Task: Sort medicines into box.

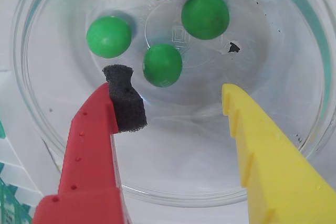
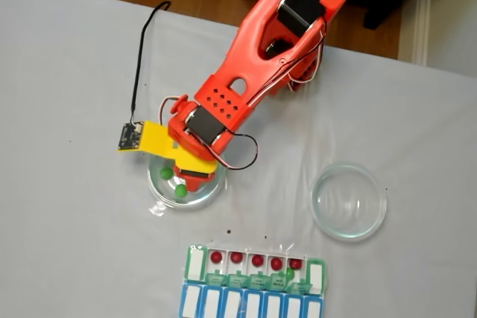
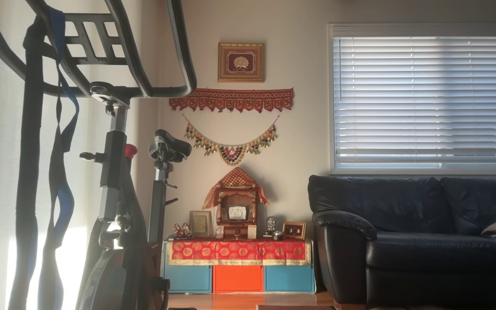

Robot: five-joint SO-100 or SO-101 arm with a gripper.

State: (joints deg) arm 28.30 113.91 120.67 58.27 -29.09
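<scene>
Fixed view, items by size: grey table (image 2: 67, 206); orange arm (image 2: 253, 72) reaching down over a clear round dish (image 2: 156, 197) at left, placed so as to pick from it; second clear dish (image 2: 349, 201) at right, nothing visible in it; weekly pill organizer, green-lidded row (image 2: 195, 262) near the bottom edge with lids folded open so balls can be dropped in, five dark red balls (image 2: 256, 260) lying one to a compartment across its middle; blue-lidded row (image 2: 250, 304) touching it below. Wrist view: gripper (image 1: 176, 90) spread wide over the dish floor, nothing between its jaws, red finger (image 1: 86, 145) carrying a black foam pad (image 1: 126, 100), likely for grip on round things, yellow finger (image 1: 262, 150) bare; four bright green balls (image 1: 162, 64) loose in the dish, the nearest just ahead of the foam pad; black specks (image 1: 233, 48) on the dish floor. Judgement: red sorted, green outstanding
</scene>
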